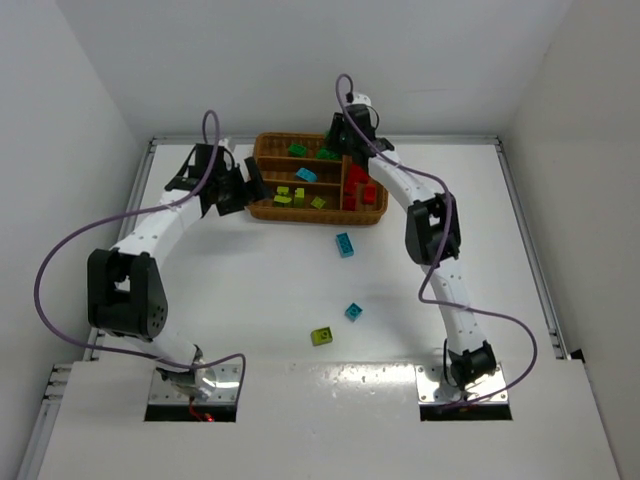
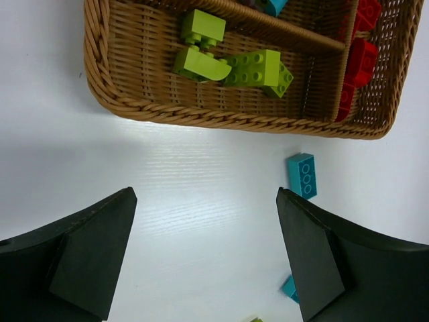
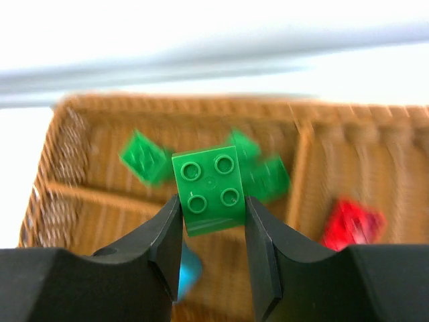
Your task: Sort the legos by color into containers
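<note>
The brown wicker tray [image 1: 310,216] lies at the back of the table. Its sections hold green legos [image 1: 298,150], a cyan one [image 1: 305,174], yellow-green ones [image 2: 231,64] and red ones [image 1: 360,188]. My right gripper [image 3: 212,204] hovers over the tray's far section, shut on a green four-stud brick [image 3: 209,181]; more green bricks [image 3: 268,178] lie below it. My left gripper [image 2: 205,194] is open and empty above the bare table, just in front of the tray's left end. Two cyan bricks [image 1: 345,244] [image 1: 353,312] and a yellow-green clump [image 1: 321,336] lie loose on the table.
White walls close in the table [image 1: 250,290] on the left, back and right. Purple cables [image 1: 60,260] loop off both arms. The nearer cyan brick [image 2: 302,174] lies just past my left gripper's right finger.
</note>
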Controlling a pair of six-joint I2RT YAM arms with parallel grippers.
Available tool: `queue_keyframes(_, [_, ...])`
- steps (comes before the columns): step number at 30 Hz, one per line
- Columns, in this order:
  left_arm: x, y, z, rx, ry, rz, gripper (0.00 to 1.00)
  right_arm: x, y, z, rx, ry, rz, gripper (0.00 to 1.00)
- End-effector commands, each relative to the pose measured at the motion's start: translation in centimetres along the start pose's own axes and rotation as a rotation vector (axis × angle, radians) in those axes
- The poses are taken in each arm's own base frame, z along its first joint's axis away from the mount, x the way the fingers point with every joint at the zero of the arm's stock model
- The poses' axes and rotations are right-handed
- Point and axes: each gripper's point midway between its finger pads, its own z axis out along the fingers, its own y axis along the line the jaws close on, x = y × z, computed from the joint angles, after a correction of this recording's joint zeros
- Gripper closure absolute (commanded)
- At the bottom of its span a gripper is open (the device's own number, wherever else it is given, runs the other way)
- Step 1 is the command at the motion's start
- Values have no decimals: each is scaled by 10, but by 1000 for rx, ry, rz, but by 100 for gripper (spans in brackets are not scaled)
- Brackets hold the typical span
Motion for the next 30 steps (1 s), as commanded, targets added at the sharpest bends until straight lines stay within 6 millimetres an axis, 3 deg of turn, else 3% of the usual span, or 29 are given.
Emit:
queue_keyframes(1, [1, -6, 5, 23, -2, 5, 8, -40, 20, 18, -50, -172, 7, 84])
queue_keyframes(3, [3, -5, 7, 27, 10, 12, 8, -44, 24, 23, -75, -204, 21, 76])
queue_keyframes(5, [3, -5, 7, 27, 10, 21, 8, -36, 21, 29, -77, -207, 21, 59])
queue_keyframes(8, [2, -3, 4, 11, 1, 21, 8, -47, 25, 21, -80, -217, 11, 43])
queue_keyframes(9, [1, -1, 4, 1, -4, 21, 8, -51, 26, 17, -81, -219, 11, 30])
queue_keyframes(10, [-4, -5, 0, 10, -19, 25, 8, -47, 24, 14, -74, -205, 10, 27])
queue_keyframes(11, [-4, -5, 0, 10, -20, 34, 8, -66, 33, -1, -95, -228, 2, 26])
queue_keyframes(14, [-6, -8, -8, 19, -37, 39, 8, -85, 39, -24, -98, -236, -6, 25])
queue_keyframes(15, [-2, -6, -9, 16, -32, 37, 9, -107, 43, -48, -86, -257, -13, 26])
queue_keyframes(16, [0, -3, -13, 8, -39, 38, 9, -99, 43, -57, -63, -230, -30, 35])
queue_keyframes(17, [1, -3, -16, 9, -42, 38, 9, -97, 47, -83, -50, -199, -38, 39])
queue_keyframes(18, [2, -2, -18, 1, -48, 38, 9, -98, 46, -83, -40, -203, -37, 39])
queue_keyframes(19, [5, 3, -18, -14, -50, 37, 9, -86, 45, -110, -22, -154, -38, 43])
queue_keyframes(20, [3, 1, -22, -9, -60, 39, 9, -74, 44, -123, -17, -122, -46, 43])
queue_keyframes(21, [6, 3, -21, -14, -51, 37, 9, -20, 32, -130, 5, -3, -74, 43])
queue_keyframes(22, [5, 1, -24, -9, -59, 39, 9, -4, 33, -145, -9, 33, -74, 43])
queue_keyframes(23, [5, 1, -24, -9, -59, 39, 9, -4, 49, -176, -59, 30, -83, 40])
queue_keyframes(24, [5, 1, -27, -9, -60, 39, 9, 51, 26, -187, -10, 166, -123, 37])
queue_keyframes(26, [6, -6, -30, 10, -59, 47, 9, 91, 13, -213, 16, 267, -143, 34])
queue_keyframes(27, [6, -6, -30, 11, -59, 47, 9, 126, 1, -236, 40, 349, -150, 33])
queue_keyframes(29, [12, -7, -28, 12, -47, 52, 9, 166, -15, -258, 66, 433, -160, 25])
queue_keyframes(30, [14, -10, -28, 18, -41, 59, 9, 175, -13, -269, 61, 453, -165, 22])
